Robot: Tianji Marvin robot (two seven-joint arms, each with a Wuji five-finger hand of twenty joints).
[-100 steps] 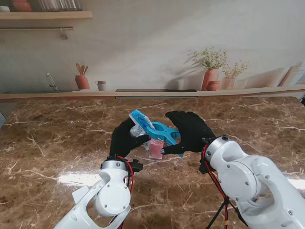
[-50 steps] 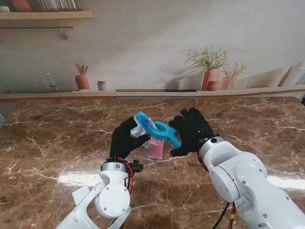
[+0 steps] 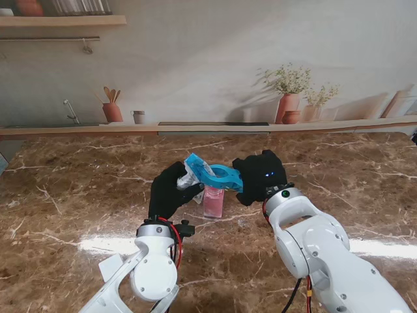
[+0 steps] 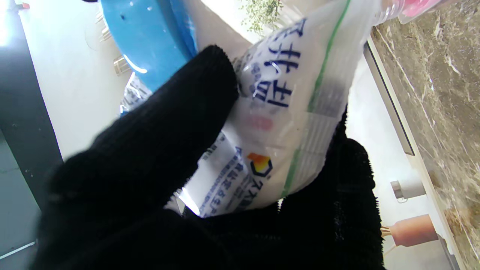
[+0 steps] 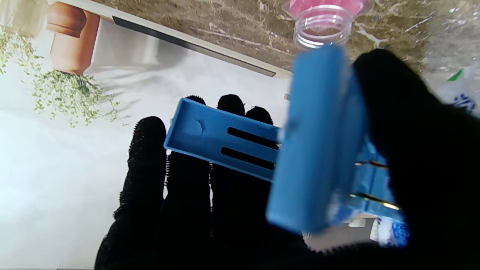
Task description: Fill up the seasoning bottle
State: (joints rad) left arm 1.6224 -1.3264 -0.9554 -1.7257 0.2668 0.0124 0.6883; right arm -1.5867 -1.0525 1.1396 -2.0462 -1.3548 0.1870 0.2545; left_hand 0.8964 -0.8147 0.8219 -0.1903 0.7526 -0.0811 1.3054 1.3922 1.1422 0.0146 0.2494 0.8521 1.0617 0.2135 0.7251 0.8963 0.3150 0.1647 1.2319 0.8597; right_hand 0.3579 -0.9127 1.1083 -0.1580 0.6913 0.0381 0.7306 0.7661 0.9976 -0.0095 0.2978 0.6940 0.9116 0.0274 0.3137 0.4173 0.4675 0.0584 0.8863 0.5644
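Clip still on the seasoning bag, bottle waiting underneath

Within 1 second the black-gloved right hand (image 3: 260, 177), clasping the big blue plastic clip (image 3: 220, 175), has rolled upright and drawn in; the black-gloved left hand (image 3: 171, 191) grips the clear printed seasoning bag (image 4: 285, 112). Just beyond them, the uncapped pink-based clear seasoning bottle (image 3: 213, 202) stands on the brown marble table (image 3: 78, 189); pouring likely follows.

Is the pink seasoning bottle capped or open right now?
Open: the seasoning bottle shows a bare threaded neck with no cap, standing upright on the table.
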